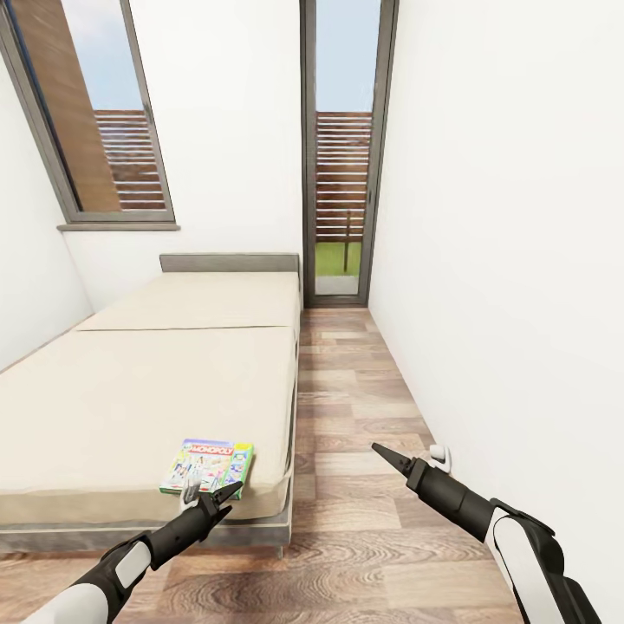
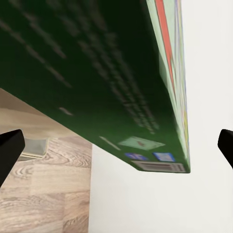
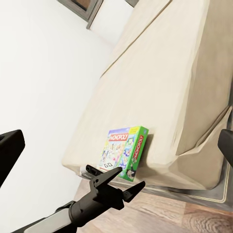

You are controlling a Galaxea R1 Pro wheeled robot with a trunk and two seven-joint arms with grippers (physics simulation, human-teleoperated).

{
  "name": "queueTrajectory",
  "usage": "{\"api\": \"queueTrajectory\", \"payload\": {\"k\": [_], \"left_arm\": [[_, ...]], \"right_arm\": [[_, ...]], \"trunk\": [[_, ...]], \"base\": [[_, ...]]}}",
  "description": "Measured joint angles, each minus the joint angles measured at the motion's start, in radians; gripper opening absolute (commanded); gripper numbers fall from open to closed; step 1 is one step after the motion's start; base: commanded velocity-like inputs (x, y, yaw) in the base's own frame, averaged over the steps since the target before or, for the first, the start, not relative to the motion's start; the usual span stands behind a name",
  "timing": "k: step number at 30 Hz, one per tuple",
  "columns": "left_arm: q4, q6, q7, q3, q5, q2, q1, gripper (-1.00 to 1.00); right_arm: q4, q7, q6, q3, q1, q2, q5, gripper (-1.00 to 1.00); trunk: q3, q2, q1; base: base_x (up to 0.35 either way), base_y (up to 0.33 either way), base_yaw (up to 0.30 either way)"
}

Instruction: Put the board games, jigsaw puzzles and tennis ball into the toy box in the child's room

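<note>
Board game flat on bed, at near edge by right-hand corner, green side facing edge. Left gripper spread, fingers just beside box's near edge, holding nothing; left wrist view shows box's dark green side close. Right gripper over plank floor near wall; open and empty.

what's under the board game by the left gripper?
The board game lies at the near edge of the bed, by the open left gripper. The right wrist view shows it lying flat on the cream mattress; the contact area beneath is hidden by the box.
</note>
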Motion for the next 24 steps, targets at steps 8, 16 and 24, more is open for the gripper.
{"api": "queueTrajectory", "payload": {"k": [8, 16, 24], "left_arm": [[0.000, 0.001, 0.000, 0.000, 0.000, 0.000, 0.000, 1.00], [0.000, 0.000, -0.001, 0.000, 0.000, 0.001, 0.000, 1.00], [0.000, 0.000, -0.002, 0.000, 0.000, 0.001, 0.000, 1.00]], "right_arm": [[0.000, 0.000, 0.000, 0.000, 0.000, 0.000, 0.000, 1.00], [0.000, 0.000, 0.000, 0.000, 0.000, 0.000, 0.000, 1.00], [0.000, 0.000, 0.000, 0.000, 0.000, 0.000, 0.000, 1.00]], "trunk": [[0.000, 0.000, 0.000], [0.000, 0.000, 0.000], [0.000, 0.000, 0.000]], "base": [[0.000, 0.000, 0.000], [0.000, 0.000, 0.000], [0.000, 0.000, 0.000]]}}
